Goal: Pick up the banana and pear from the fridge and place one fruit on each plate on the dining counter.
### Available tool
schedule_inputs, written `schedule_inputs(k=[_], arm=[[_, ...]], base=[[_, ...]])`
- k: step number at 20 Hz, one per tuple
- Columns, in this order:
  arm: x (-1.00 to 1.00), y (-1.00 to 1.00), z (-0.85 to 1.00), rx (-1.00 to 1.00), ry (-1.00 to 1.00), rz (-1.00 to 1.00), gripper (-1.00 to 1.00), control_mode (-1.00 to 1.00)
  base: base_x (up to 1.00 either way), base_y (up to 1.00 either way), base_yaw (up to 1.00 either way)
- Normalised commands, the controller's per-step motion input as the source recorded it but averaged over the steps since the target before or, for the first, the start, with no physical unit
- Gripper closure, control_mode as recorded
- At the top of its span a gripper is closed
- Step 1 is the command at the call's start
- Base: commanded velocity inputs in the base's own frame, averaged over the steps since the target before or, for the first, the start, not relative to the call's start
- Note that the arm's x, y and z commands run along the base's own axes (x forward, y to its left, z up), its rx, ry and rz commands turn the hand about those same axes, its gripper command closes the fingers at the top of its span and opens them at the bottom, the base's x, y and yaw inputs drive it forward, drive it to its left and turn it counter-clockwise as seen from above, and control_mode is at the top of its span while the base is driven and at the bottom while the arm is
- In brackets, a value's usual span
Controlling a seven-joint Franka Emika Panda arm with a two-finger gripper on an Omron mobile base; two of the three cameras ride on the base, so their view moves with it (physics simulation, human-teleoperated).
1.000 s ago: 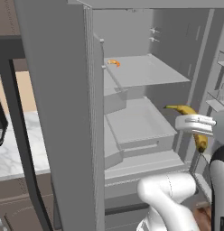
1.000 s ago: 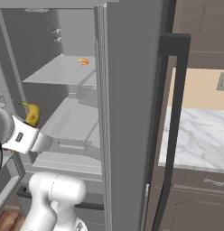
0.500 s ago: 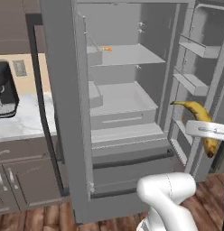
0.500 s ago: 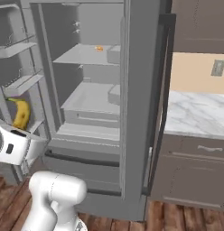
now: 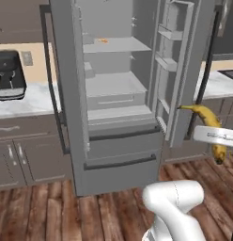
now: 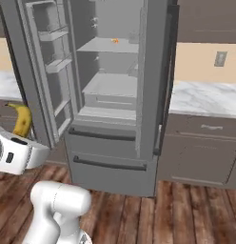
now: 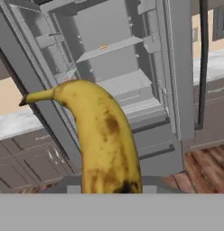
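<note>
Yellow banana (image 5: 210, 129) sits clamped in my gripper (image 5: 216, 136), clear of the open fridge (image 5: 116, 94) and off its right door, above the wood floor (image 6: 186, 209). I judge the carrying step is under way. Next I need to drive to the dining counter and find a blue plate. No pear shows on the shelves.

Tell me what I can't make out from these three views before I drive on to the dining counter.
- Fingers: in the hand view the banana covers them, so the grip itself is unseen.
- Banana's lower end: cut off in the hand view by the bottom band; in the left base view the white hand crosses its middle.
- Small orange item on the fridge upper shelf: too small to identify in any view.
- Fridge top: cut off by the upper edge in both base views.
</note>
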Motion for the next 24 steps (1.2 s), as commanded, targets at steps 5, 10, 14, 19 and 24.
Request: schedule_inputs(k=[5, 10, 14, 19, 24], arm=[[0.00, 0.00, 0.00, 0.00, 0.00, 0.00, 1.00, 1.00], [0.00, 0.00, 0.00, 0.00, 0.00, 0.00, 1.00, 1.00], [0.00, 0.00, 0.00, 0.00, 0.00, 0.00, 1.00, 1.00], [0.00, 0.00, 0.00, 0.00, 0.00, 0.00, 1.00, 1.00], [0.00, 0.00, 0.00, 0.00, 0.00, 0.00, 1.00, 1.00]], base=[[-1.00, 0.67, 0.00], [-1.00, 1.00, 0.00], [-1.00, 0.91, 0.00], [-1.00, 0.61, 0.00], [-1.00, 0.52, 0.00]])
